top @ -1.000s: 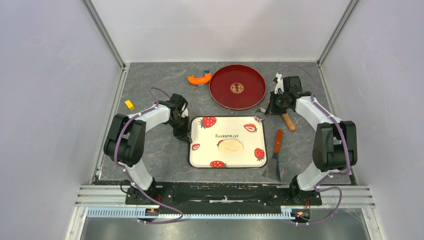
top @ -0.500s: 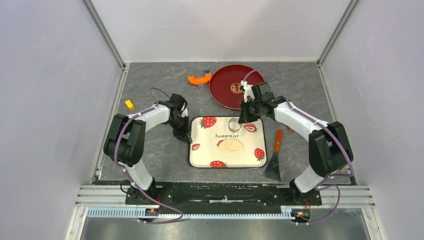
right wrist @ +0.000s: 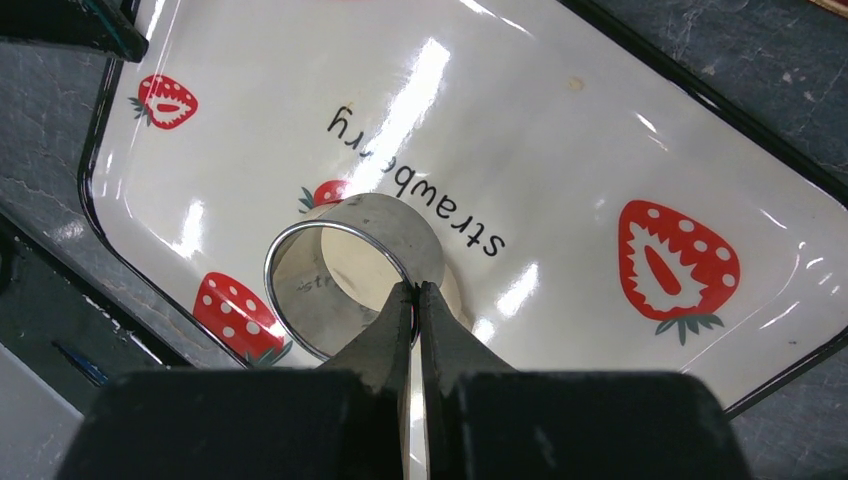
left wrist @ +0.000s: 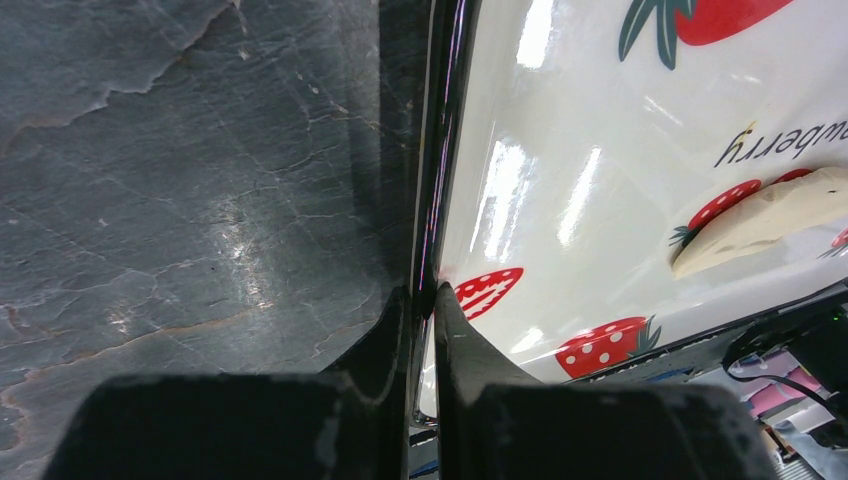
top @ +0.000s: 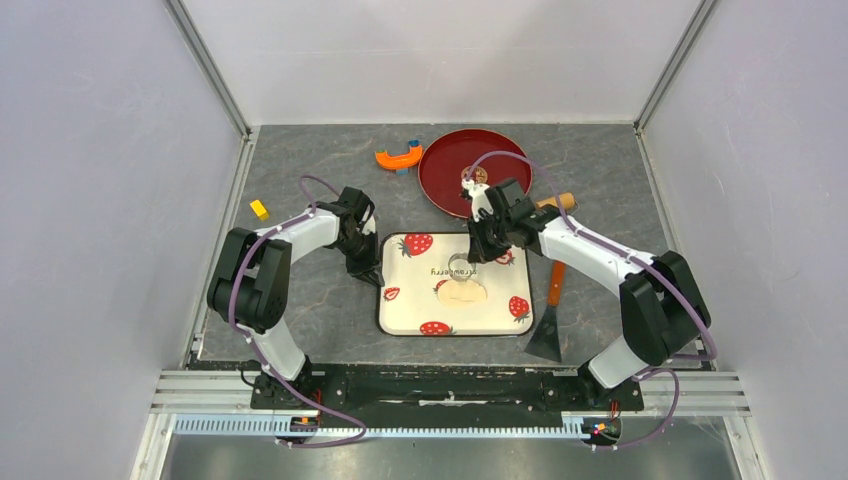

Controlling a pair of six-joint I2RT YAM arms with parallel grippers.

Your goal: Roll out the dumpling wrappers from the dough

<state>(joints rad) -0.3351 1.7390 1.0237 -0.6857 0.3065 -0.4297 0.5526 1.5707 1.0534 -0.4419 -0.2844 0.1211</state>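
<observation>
Right wrist: fingers [right wrist: 385, 345] tight on ring [right wrist: 398, 226]

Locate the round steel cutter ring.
Top view, centre: the steel cutter ring is pinched by its wall in the right gripper, over the strawberry-printed white tray, right over the flattened pale dough.

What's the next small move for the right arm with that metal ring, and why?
Probably lower the metal ring straight down into the dough. The right gripper pinches its wall over the flattened sheet, and the left gripper clamps the tray rim.
</observation>
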